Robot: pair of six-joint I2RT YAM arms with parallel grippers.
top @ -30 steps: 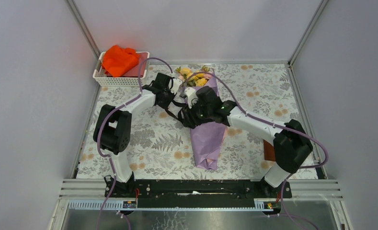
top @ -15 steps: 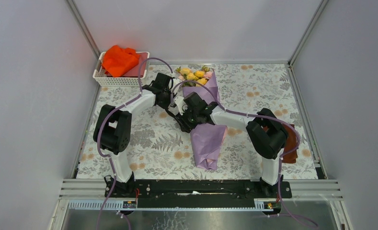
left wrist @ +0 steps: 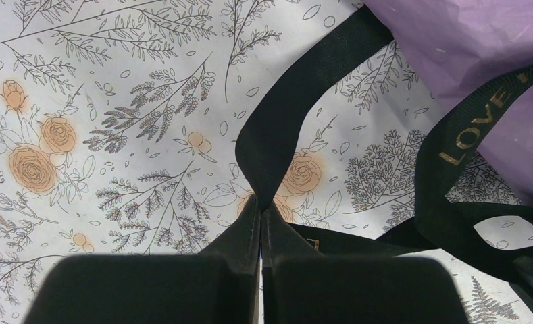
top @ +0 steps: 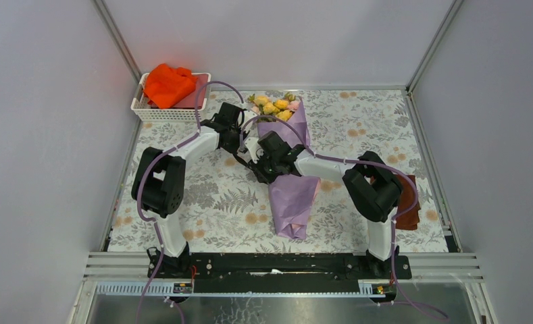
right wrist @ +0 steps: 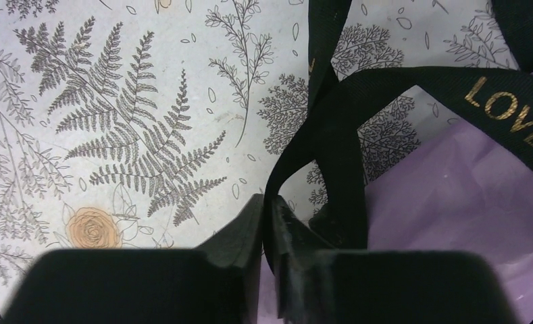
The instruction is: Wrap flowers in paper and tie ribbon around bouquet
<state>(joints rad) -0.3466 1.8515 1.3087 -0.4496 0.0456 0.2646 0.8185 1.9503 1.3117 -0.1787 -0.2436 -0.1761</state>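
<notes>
1. The bouquet lies lengthwise in the middle of the counter, with the flowers at the far end and the lavender paper tapering toward the arms.
2. The left arm has its jaws pinched shut on one strand of the black ribbon. The right arm has its jaws narrowed on another strand, just beside the paper.
3. The satin looks light, limp and slippery. It is best gripped flat across its width, close to the crossing, and pulled gently so the thin paper does not crumple.

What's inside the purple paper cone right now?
Yellow and pink flowers poke out at the far open end of the paper. Their stems are covered by the wrap, and the right arm hides its middle.
</notes>
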